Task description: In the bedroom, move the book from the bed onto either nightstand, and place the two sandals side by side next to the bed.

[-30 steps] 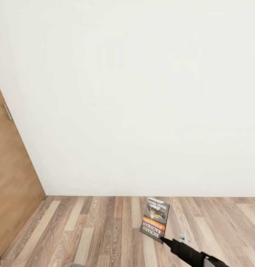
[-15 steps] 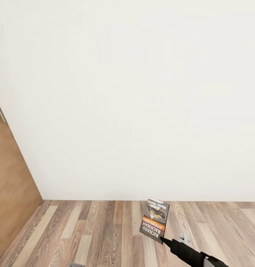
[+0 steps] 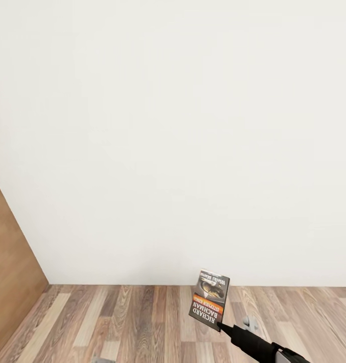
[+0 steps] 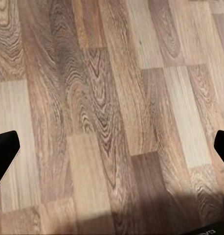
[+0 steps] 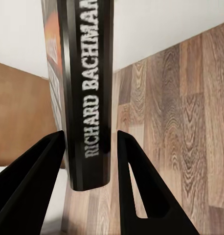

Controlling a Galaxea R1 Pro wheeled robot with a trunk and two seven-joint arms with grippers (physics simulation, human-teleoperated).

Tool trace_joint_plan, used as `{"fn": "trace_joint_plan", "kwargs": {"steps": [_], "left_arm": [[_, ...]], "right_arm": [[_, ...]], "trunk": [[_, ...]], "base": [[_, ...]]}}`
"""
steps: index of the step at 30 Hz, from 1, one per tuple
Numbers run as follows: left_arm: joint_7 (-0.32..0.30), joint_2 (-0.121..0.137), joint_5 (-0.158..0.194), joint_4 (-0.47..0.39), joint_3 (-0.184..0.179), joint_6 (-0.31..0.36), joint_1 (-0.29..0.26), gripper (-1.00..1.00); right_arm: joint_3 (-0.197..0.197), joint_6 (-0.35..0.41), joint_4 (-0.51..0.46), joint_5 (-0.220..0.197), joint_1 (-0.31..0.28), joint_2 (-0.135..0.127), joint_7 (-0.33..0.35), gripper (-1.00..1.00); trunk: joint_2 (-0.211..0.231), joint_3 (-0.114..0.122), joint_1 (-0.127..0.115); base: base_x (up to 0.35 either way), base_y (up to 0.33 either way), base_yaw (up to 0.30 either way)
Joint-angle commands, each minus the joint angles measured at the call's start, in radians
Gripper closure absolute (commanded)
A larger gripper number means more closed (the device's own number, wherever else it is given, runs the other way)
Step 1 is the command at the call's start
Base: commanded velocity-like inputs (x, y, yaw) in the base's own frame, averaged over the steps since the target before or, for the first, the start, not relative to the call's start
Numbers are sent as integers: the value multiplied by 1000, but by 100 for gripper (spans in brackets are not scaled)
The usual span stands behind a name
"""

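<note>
White wall and plank floor (image 3: 117, 322) ahead, we carry the light, stiff book (image 3: 209, 298) clamped near its spine in our right gripper (image 5: 90, 161), apparently securely; our left gripper (image 4: 112, 152) hangs open.

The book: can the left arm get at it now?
Probably not soon: the book is clamped in the right pincer, while the left pincer hangs open over bare floor.

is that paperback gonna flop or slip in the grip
The book looks fairly thick but likely light. It stands straight above the right tool, so probably stiff enough. Held only at its lower edge, its glossy-looking spine might slip or pivot.
</note>
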Motion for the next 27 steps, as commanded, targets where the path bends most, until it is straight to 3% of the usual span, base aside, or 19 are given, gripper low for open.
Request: {"fn": "trace_joint_plan", "kwargs": {"steps": [1, 6, 17, 27], "left_arm": [[-4, 0, -10, 0, 9, -4, -1, -100], [-4, 0, -10, 1, 9, -4, -1, -100], [-4, 0, -10, 2, 9, -4, -1, -100], [-4, 0, -10, 2, 8, -4, -1, -100]], "right_arm": [[-4, 6, 0, -7, -1, 0, 4, 100], [-4, 6, 0, -7, -1, 0, 5, 100], [-4, 6, 0, -7, -1, 0, 5, 100], [-4, 6, 0, -7, -1, 0, 4, 100]], "trunk": [[-1, -1, 1], [-1, -1, 1], [-1, -1, 1], [-1, -1, 1]], "base": [[328, 0, 0], [199, 0, -83], [20, 0, -267], [286, 0, -119]]}}
